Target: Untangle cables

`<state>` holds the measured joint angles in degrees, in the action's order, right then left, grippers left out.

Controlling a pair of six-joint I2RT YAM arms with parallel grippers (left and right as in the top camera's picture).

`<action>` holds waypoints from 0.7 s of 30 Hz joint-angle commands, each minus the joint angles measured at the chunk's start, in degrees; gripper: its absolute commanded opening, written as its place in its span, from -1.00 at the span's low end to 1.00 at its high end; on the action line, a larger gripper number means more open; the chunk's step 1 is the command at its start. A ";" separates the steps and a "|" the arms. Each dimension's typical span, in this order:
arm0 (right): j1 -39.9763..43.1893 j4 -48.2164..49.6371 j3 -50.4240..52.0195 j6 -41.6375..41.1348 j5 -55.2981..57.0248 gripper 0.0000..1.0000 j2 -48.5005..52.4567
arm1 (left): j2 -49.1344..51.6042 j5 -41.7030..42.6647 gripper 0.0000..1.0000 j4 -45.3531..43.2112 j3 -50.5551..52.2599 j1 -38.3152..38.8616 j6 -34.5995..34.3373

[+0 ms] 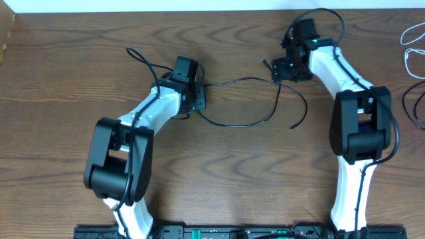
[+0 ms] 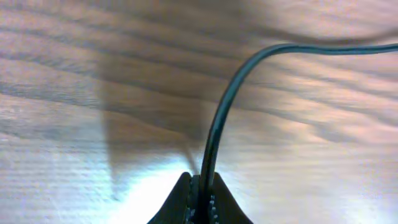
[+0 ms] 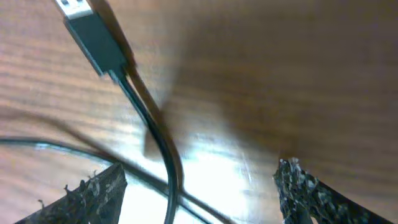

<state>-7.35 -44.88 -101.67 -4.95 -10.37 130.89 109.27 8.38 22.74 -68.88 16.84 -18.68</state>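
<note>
left gripper: clamps black cable | right gripper: fingers wide, USB plug at 11 o'clock | tip: close near plug, draw slack gently

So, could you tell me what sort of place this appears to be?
Probably a robotics lab bench: a left arm and right arm mounted at one edge of a wood-grain table, with a thin black cable between them.

Wood-grain table, slight sheen, black cable smooth and semi-gloss, matt black plastic plug, metal tip
</note>
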 commanded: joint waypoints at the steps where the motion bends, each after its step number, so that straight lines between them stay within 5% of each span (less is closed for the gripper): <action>1: 2.91 -2.19 0.11 1.75 -10.01 0.47 -0.04 | -4.50 6.34 -0.85 0.50 0.20 1.27 -5.70; 11: 5.16 -17.79 0.13 7.02 -9.07 0.49 -0.04 | -4.48 7.85 -0.85 3.34 0.20 4.04 -13.00; 21: -0.24 -19.43 0.28 5.40 -11.30 0.45 -0.04 | -4.46 7.67 -0.85 2.64 0.20 7.98 -20.24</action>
<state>-4.47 -64.86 -101.89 0.82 -20.23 130.67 104.90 15.22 25.47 -68.86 23.70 -35.42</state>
